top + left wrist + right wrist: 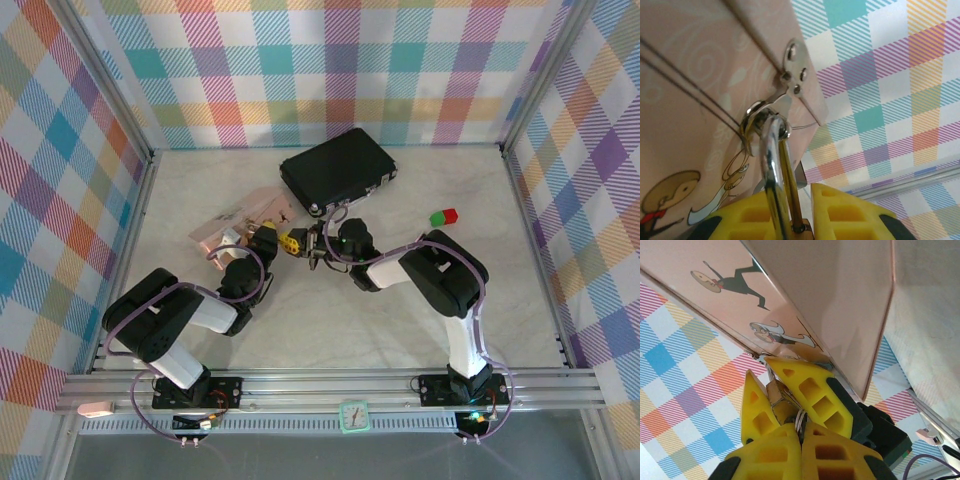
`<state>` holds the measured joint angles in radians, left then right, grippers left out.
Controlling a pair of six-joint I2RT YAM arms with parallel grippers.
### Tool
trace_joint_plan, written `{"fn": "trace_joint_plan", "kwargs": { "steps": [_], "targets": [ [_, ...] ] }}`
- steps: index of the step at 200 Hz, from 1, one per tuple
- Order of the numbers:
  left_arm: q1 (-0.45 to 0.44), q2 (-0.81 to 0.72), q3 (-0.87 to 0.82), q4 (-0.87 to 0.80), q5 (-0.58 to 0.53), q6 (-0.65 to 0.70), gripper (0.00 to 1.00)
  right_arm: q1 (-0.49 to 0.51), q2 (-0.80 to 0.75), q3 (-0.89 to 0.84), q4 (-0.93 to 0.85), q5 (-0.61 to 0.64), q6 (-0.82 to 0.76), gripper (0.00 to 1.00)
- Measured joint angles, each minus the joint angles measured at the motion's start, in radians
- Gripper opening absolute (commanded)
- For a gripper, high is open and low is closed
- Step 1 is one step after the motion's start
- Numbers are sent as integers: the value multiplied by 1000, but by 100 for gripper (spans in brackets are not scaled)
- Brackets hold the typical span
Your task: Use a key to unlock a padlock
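Note:
The padlock (772, 170) hangs by its silver shackle from the hasp of the pink box (690, 100). My left gripper (800, 212) is shut on its brass body, which also appears as the padlock (779, 402) between the left fingers (805, 385) in the right wrist view. My right gripper (801, 434) is shut right below the padlock's underside, pinching the key. The key itself is hidden between the pads, and only its thin silver ring (800, 419) pokes out. From above, the left gripper (270, 238) and right gripper (314, 243) meet tip to tip beside the pink box (235, 222).
A black case (335, 170) lies just behind the grippers. A green-and-red block (443, 216) sits to the right. Checked walls and metal posts enclose the table (330, 320).

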<state>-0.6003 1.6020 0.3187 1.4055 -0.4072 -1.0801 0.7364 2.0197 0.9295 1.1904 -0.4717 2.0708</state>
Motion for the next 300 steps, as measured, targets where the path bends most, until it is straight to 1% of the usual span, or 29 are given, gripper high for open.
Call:
{"fn": "trace_joint_plan", "kwargs": {
  "steps": [19, 42, 64, 102, 124, 148, 163, 185, 211, 231, 273, 300],
  "targets": [
    [-3, 21, 0, 0, 6, -28, 0, -4, 17, -10, 24, -1, 0, 14],
    [-9, 45, 0, -3, 14, -61, 0, -8, 33, -15, 34, 0, -2, 25],
    [-15, 61, 0, -11, 22, -95, 0, -14, 37, -21, 44, -2, -29, 32],
    [-25, 66, 0, -54, 40, -117, 0, -21, 36, -49, 50, -8, -130, 44],
    [-31, 66, 0, -103, 51, -120, 0, -26, 0, -85, -11, -10, -227, 49],
    [-32, 63, 0, -145, 58, -126, 0, -31, -74, -139, -87, -3, -319, 49],
    [-32, 63, 0, -168, 60, -129, 0, -31, -96, -142, -115, -4, -368, 47],
    [-32, 63, 0, -187, 67, -132, 0, -31, -100, -142, -140, -9, -417, 43],
    [-32, 63, 0, -201, 71, -137, 0, -31, -100, -142, -173, -11, -463, 42],
    [-32, 63, 0, -202, 74, -139, 0, -31, -100, -142, -206, -11, -505, 38],
    [-32, 63, 0, -202, 78, -143, 0, -21, -98, -125, -239, -12, -545, 31],
    [-32, 64, 0, -195, 84, -155, 0, -12, -94, -96, -243, -16, -547, 30]
  ]
}}
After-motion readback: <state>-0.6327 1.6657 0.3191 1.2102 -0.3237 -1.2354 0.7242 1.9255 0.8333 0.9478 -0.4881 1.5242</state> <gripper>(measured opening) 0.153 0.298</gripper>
